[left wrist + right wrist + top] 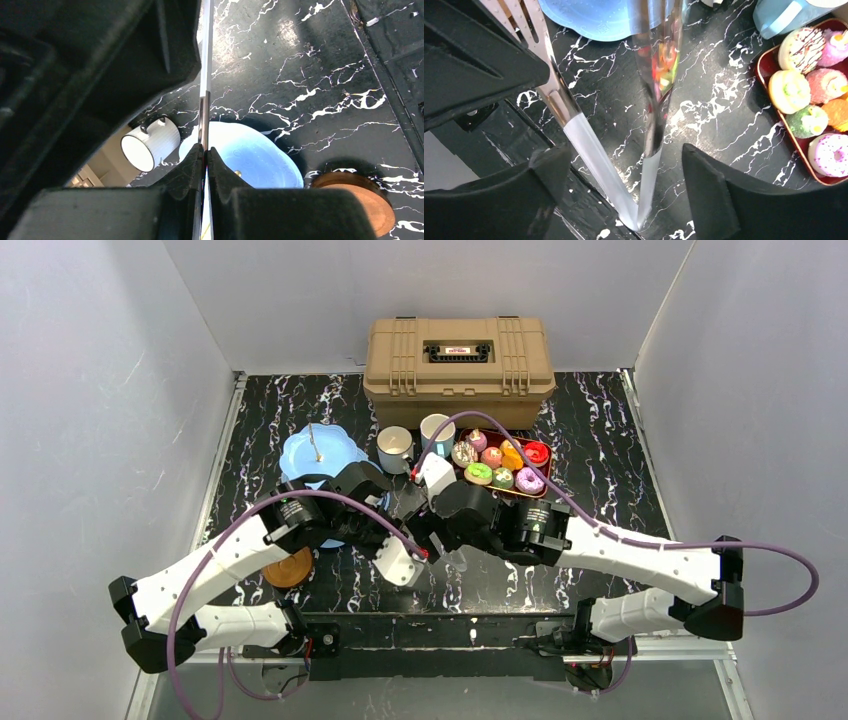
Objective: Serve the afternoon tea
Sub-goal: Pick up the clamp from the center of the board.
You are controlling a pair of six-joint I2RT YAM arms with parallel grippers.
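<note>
Shows, from above, a black marbled table [600, 440] with both arms meeting at its centre over a pair of metal tongs [651, 125]. Shows the left gripper [205, 149] clamped tight on the thin steel of the tongs, seen edge-on between its fingers. Shows the right gripper [626, 150] with jaws standing apart on either side of the tongs' joined end, pressing on neither blade. Reads as a handover of the tongs, with serving itself not yet begun. Places the cake stand [300, 455] at back left, as one light-blue scalloped plate above another, with a thin upright rod and nothing on it. Places the white mug [394, 447] and the light-blue mug [436, 430] side by side just right of the stand, apparently straight on the table rather than on saucers. Places one brown saucer [290, 568] near the left arm, bare. Finds all the toy donuts and cakes [500, 465] in the dark-red tray [759, 75], just right of the mugs. Leaves, by this judgement, nearly everything to do: sweets onto the stand, mugs onto saucers. Sets a tan toolbox [458, 360], shut, at the back edge.
</note>
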